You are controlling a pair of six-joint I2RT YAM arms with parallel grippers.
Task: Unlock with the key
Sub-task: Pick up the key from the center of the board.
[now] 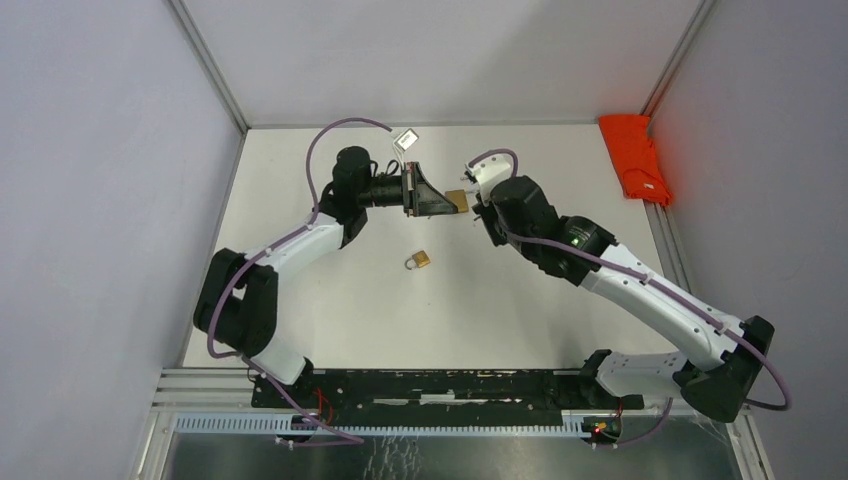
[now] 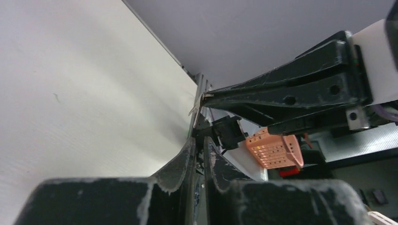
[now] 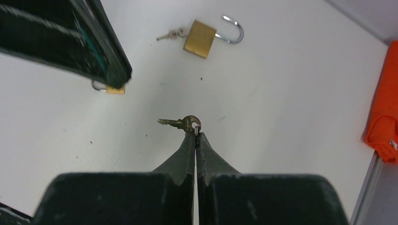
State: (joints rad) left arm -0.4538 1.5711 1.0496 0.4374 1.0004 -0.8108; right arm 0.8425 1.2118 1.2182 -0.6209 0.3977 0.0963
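White tabletop fills the floor of a pale-walled enclosure, and over it the two arms lean in from the near edge to meet above its far middle: the left arm reaches rightward and the right arm reaches leftward. Against the far right wall lies a crumpled orange cloth, well apart from everything else. The left claw is turned on its side and is empty, and a brass padlock lies on the tabletop below, beyond its tips; in the right wrist view that padlock shows whole, with its open shackle and a small key bunch at its base, and in the left wrist view the fingers stand with just a thin slit between them and the lock itself is hidden. The right claw has its fingers pressed together, pinching the key by the ring at its head, the blade pointing sideways toward the left claw, near its tips but apart from them. On the tabletop nearer the arm bases rests a smaller padlock, also brass, its shackle swung open.
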